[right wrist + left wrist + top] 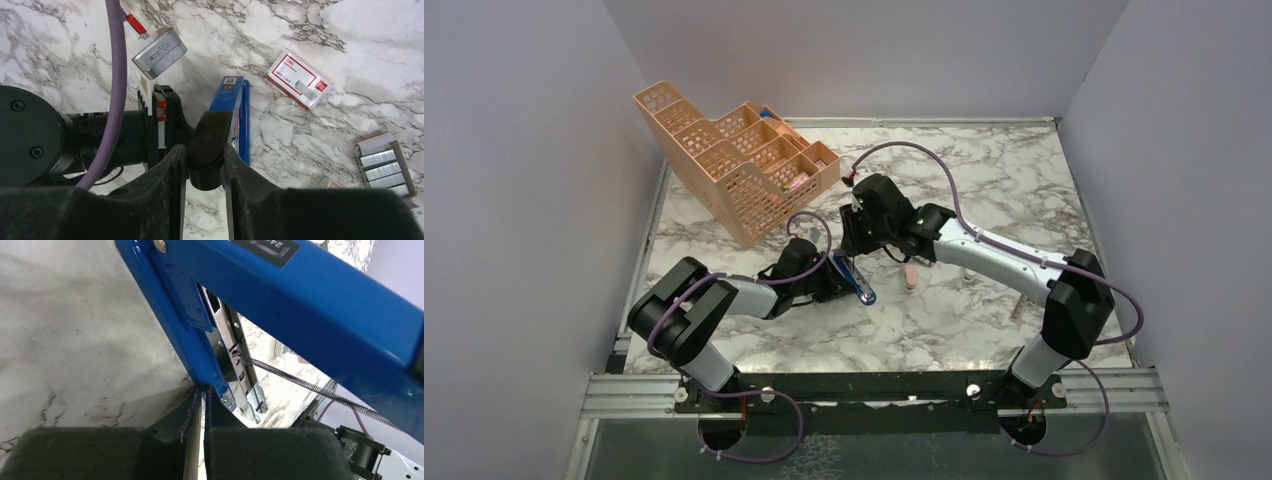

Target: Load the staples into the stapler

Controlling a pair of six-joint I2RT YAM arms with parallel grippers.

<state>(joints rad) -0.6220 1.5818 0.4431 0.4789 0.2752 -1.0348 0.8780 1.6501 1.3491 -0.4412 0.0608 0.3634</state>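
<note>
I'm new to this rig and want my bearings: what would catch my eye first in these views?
The blue stapler at mid-table, gaping open with its silver channel and spring bared, the left gripper and right gripper clamped on it. Nearby lie strips of silvery staples and a red-and-white box; a peach mesh organiser stands at the back left.

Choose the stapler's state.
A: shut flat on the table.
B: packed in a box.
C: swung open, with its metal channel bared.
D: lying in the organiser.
C: the left wrist view shows the stapler with its blue top lifted clear of the silver channel and a spring stretched between them.
</note>
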